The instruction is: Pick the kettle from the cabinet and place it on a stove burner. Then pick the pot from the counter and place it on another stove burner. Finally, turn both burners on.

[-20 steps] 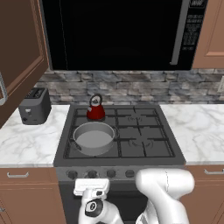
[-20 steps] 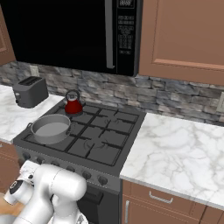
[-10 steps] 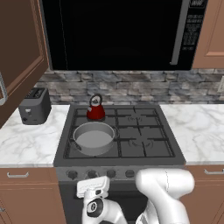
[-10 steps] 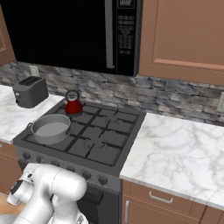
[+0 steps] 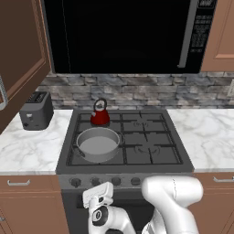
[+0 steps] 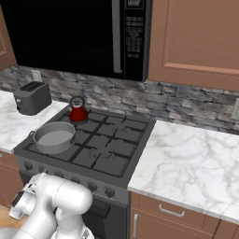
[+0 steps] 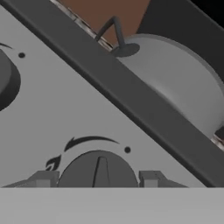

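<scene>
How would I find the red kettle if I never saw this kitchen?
Look under the big black microwave at the dark stove. The kettle stands on the back left burner, just behind the wide grey pot. It is the one glossy red thing there, with a black arched handle.

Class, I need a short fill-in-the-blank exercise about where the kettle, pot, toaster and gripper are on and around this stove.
1. The red kettle stands on the rear ____ burner.
2. The grey pot sits directly in ____ of the kettle.
3. The dark toaster rests on the ____ counter.
4. The gripper has a stove ____ between its fingertips.

Missing words: left; front; marble; knob
</scene>
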You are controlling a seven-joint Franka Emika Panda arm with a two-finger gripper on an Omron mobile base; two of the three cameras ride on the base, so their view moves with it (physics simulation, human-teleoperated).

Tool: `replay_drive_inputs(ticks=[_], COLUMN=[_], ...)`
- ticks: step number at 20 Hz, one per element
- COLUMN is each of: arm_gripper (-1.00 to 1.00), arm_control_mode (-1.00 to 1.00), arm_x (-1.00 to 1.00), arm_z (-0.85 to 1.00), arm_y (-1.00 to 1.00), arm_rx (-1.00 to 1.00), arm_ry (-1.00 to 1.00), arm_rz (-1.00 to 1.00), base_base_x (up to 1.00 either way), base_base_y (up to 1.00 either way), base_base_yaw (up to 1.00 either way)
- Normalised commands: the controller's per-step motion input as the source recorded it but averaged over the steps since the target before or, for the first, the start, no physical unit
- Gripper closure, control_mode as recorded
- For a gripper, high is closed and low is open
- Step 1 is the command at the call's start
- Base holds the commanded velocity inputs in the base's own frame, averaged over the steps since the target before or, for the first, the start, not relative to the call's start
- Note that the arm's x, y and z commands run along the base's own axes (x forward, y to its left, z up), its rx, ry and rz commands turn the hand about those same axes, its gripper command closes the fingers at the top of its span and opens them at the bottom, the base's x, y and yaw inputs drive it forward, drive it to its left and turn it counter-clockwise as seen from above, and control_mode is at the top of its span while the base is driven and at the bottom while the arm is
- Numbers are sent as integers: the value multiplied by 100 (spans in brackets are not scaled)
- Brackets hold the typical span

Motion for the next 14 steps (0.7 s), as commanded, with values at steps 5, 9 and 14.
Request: replay_drive_inputs(ticks=[5, 9, 14], arm_gripper=[100, 100, 100], arm_control_mode=[-100, -100, -100], arm_x=[-2, 0, 0], arm_z=[0, 0, 0], arm_y=[1, 0, 0], arm_rx=[-20, 0, 0], arm_ry=[7, 0, 0], arm_rz=[-1, 0, 0], base_base_x=[0, 0, 0], base_base_y=[0, 0, 0], base_base_yaw=[0, 0, 0])
